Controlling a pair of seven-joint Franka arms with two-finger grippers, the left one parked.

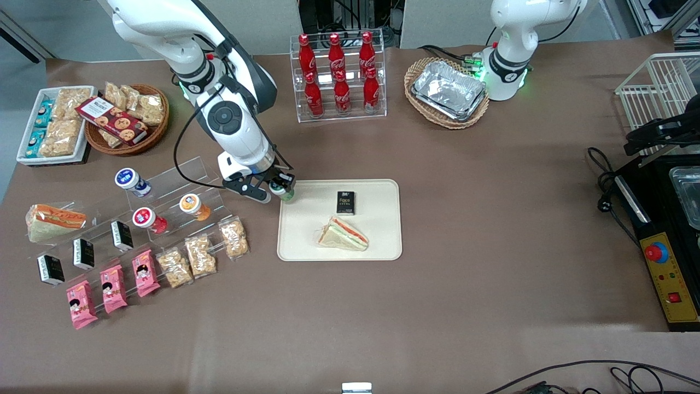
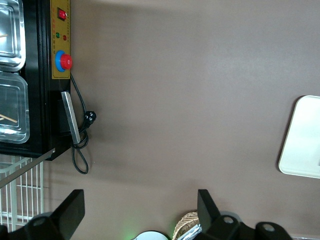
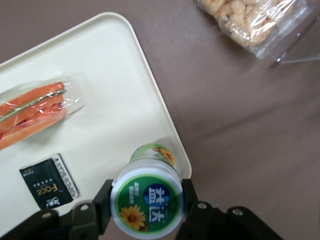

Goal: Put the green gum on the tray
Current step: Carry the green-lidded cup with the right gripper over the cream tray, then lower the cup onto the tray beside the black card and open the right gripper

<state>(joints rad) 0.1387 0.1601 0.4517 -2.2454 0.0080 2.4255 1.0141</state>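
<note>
The green gum (image 3: 147, 200), a small bottle with a white-rimmed lid and a green sunflower label, is held upright by my gripper (image 3: 146, 201), whose fingers press on both sides of the lid. In the front view the gripper (image 1: 280, 187) and green gum (image 1: 285, 193) hover over the corner of the cream tray (image 1: 377, 241) that lies toward the working arm's end and farthest from the camera. The tray (image 3: 110, 85) carries a wrapped sandwich (image 1: 343, 234) and a small black packet (image 1: 345, 202).
A clear stepped stand (image 1: 180, 183) beside the tray holds blue-lidded (image 1: 130, 181), red-lidded (image 1: 147, 219) and orange-lidded (image 1: 193, 206) bottles, with snack packets (image 1: 234, 236) in front. A cola rack (image 1: 338, 76) and foil-tray basket (image 1: 447, 92) stand farther from the camera.
</note>
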